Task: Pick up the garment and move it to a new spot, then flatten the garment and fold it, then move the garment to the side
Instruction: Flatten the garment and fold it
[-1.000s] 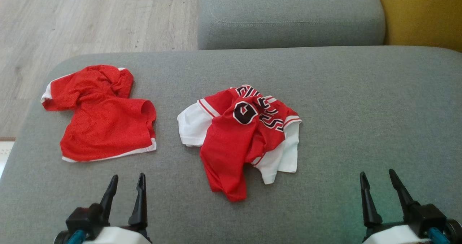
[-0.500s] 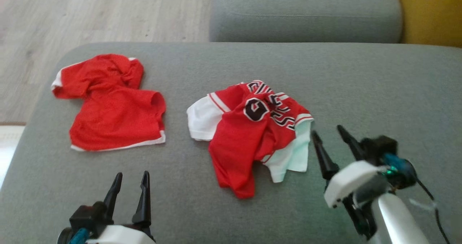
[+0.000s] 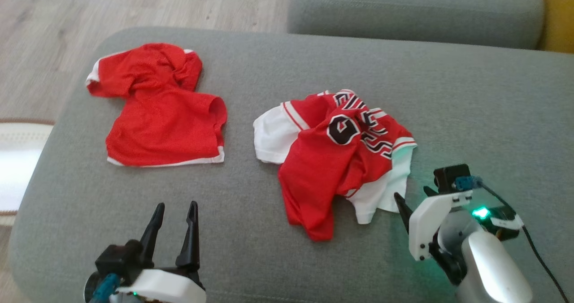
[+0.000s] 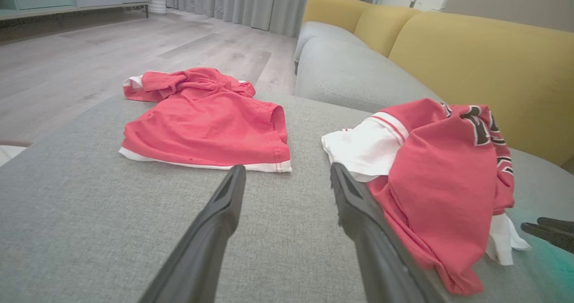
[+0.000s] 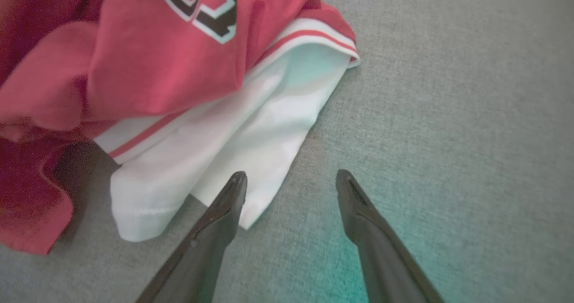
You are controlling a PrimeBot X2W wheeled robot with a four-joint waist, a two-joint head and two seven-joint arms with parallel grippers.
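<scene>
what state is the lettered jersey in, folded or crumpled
Crumpled: the lettered jersey lies in a rumpled heap on the grey cushion, red layers bunched over white ones, its lettering creased.

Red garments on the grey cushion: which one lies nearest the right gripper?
The crumpled red-and-white jersey with black lettering, its white hem just ahead of the open right gripper. The plain red shirt lies far off to the left.

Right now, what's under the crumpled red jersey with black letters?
White cloth pokes out beneath the crumpled red jersey on two sides, all lying on the grey fabric sofa cushion. The red folds cover its middle, so whether it is one piece cannot be told.
</scene>
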